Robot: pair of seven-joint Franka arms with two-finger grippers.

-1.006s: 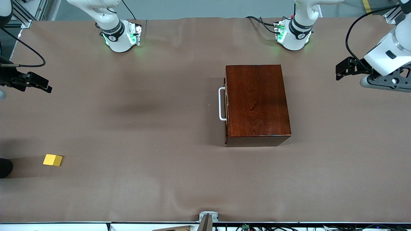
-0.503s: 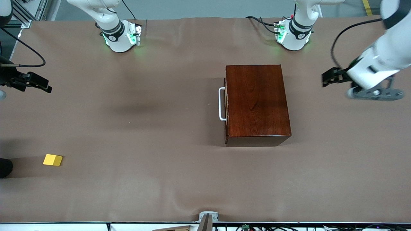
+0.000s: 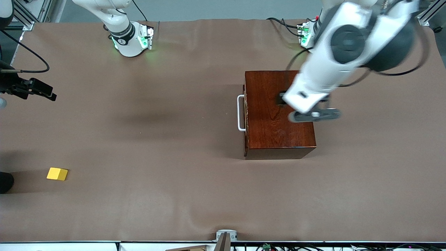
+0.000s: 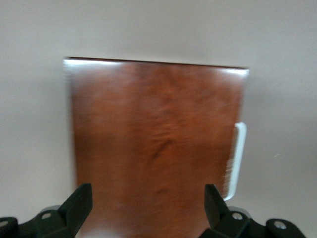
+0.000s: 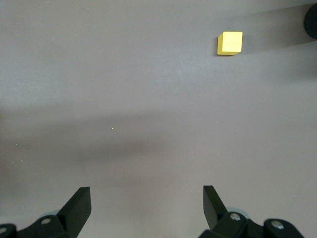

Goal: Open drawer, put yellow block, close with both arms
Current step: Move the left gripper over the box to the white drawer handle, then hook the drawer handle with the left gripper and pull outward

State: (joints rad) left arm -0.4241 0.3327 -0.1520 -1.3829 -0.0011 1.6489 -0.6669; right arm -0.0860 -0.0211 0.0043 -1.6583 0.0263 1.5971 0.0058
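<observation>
— How many things on the table point(image 3: 174, 209)?

— Two. One wooden box point(image 3: 278, 136), its one drawer point(image 3: 246, 115) shut, white handle point(image 3: 240, 113) facing the right arm's end. One yellow block point(image 3: 57, 173), well apart, nr the right arm's end, closer to the front cam than the box.

— Grippers?

— Two. Left gripper point(image 4: 148, 206) is up over the box top, fingers point(image 4: 79, 201) wide apart, empty. Right gripper point(image 5: 147, 203) over bare table at its own end, fingers apart too, nothing in it; that arm's waiting.
</observation>
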